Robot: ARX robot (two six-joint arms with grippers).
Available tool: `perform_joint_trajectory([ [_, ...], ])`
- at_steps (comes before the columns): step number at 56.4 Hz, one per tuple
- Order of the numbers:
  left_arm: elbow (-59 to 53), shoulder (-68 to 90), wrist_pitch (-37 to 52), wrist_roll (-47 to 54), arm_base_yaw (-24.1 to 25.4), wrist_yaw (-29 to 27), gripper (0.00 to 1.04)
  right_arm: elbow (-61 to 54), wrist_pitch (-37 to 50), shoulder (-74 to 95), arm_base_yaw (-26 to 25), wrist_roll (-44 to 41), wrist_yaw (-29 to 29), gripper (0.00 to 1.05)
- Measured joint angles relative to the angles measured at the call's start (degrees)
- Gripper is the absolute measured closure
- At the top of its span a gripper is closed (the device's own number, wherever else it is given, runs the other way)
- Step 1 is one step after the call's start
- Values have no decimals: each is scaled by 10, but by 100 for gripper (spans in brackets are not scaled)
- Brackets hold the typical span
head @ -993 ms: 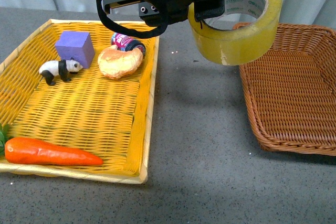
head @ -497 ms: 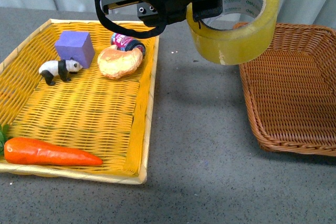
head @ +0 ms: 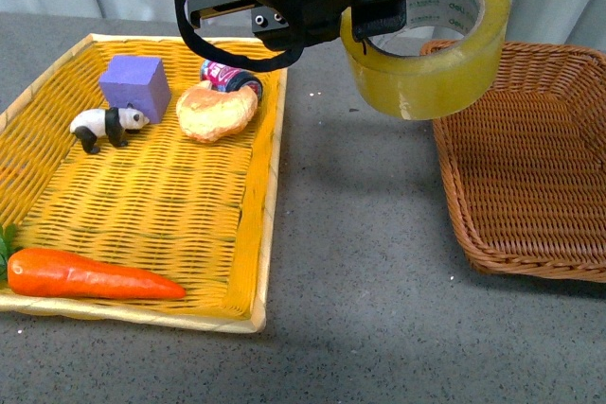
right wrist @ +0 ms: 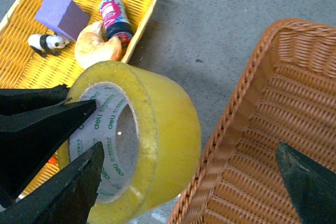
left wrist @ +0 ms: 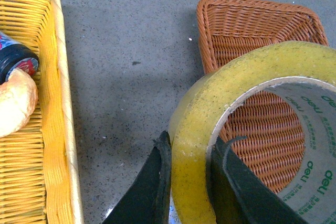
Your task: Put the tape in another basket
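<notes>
The left tool [left wrist: 192,148] is clenched on the tape [head: 426,40]: in the left wrist view one black finger [left wrist: 152,182] lies on the outer yellow side of the roll and the other one is inside, against the white printed core, so the wall of the roll is pinched between them. The tape is lifted in the air, above the grey tabletop [head: 360,262], and it is tilted so that its open hole faces partly upward. It hangs between the yellow tray [head: 258,234] and the basket [head: 530,167], just at the basket's left rim; in the left wrist view the brown weave is visible through the hole of the roll. The basket has nothing inside that I can see. The right tool [right wrist: 189,151] is released, its two dark fingers are well apart and they touch nothing; the tape and the basket's rim are seen between them from the right wrist view. In the tray there are a purple cube [head: 135,84], a small panda figure [head: 106,126] just beside it, a piece of bread [head: 216,111] touching a small can [head: 227,75] that lies on its side, and an orange carrot [head: 90,274] near the front edge, well apart from the others.
</notes>
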Motion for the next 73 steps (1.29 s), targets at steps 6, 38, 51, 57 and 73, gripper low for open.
perform_joint_trajectory([
  [6, 0, 0, 0, 0, 0, 0, 88, 22, -9, 28, 10, 1, -2, 9],
  [38, 0, 0, 0, -1, 0, 1, 88, 56, -28, 96, 17, 11, 6, 39],
  [51, 0, -1, 2, -9, -3, -8, 88, 62, -33, 99, 23, 19, 21, 73],
  [57, 1, -3, 3, -10, -4, -10, 87, 62, -37, 100, 23, 20, 24, 80],
  [73, 13, -23, -7, -83, -23, -188, 41, 64, -38, 105, 17, 40, -4, 87],
])
